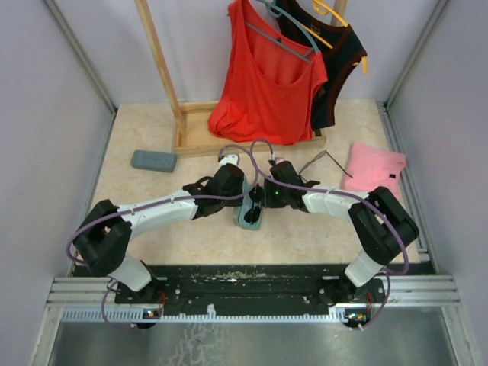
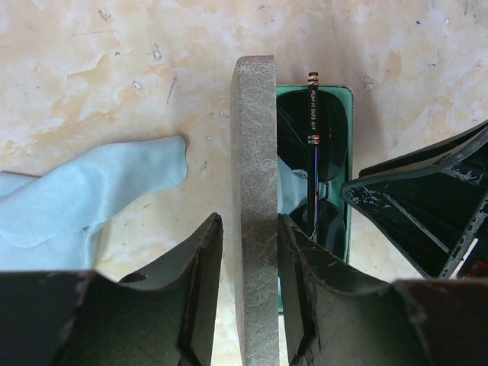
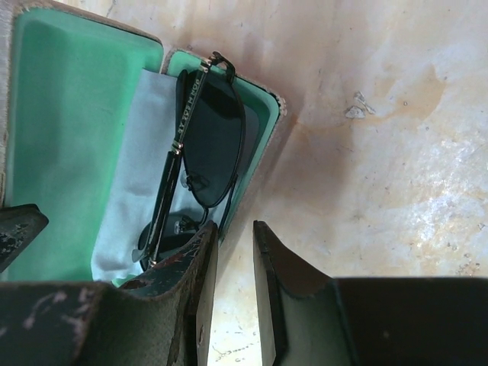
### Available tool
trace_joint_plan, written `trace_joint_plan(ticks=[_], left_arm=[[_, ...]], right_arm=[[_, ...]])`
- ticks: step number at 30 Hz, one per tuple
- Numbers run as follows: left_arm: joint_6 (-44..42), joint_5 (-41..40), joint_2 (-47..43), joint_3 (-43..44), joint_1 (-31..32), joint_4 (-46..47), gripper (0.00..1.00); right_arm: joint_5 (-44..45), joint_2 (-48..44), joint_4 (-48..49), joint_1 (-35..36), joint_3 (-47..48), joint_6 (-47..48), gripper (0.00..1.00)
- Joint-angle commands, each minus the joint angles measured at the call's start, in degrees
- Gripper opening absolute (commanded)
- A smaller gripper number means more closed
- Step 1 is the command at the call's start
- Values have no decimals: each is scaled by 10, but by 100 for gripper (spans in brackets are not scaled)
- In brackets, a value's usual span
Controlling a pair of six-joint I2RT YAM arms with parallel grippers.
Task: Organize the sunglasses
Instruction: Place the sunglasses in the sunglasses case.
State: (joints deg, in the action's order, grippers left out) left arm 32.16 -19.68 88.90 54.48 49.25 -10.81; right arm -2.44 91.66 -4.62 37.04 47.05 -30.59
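An open grey glasses case (image 1: 249,216) with a green lining lies at the table's middle. One pair of dark sunglasses (image 2: 314,175) lies folded in its tray on a light blue cloth (image 3: 141,168); the pair also shows in the right wrist view (image 3: 210,145). My left gripper (image 2: 250,221) is shut on the case's upright grey lid (image 2: 255,152). My right gripper (image 3: 235,229) hovers at the tray's right rim, its jaws a little apart and empty, with the left finger over the tray. A second pair of sunglasses (image 1: 324,162) lies open on the table at the right.
A second light blue cloth (image 2: 91,191) lies left of the case. A closed grey case (image 1: 152,160) sits at the far left. A pink cloth (image 1: 375,168) lies at the right. A wooden rack (image 1: 191,137) with red and black tops stands at the back.
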Motion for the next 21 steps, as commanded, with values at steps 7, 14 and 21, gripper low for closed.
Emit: trace_joint_plan(ticks=[7,14,21], left_arm=[[-3,10,-16,-2,3,15,41],[-4,10,-17,-1,2,17,41],[-4,14,-15,-2,2,19,41]], right_arm=[[0,22,28,5,40,6,25],[22,44,4,15,54,18,24],[18,53,4,20,53,17,23]])
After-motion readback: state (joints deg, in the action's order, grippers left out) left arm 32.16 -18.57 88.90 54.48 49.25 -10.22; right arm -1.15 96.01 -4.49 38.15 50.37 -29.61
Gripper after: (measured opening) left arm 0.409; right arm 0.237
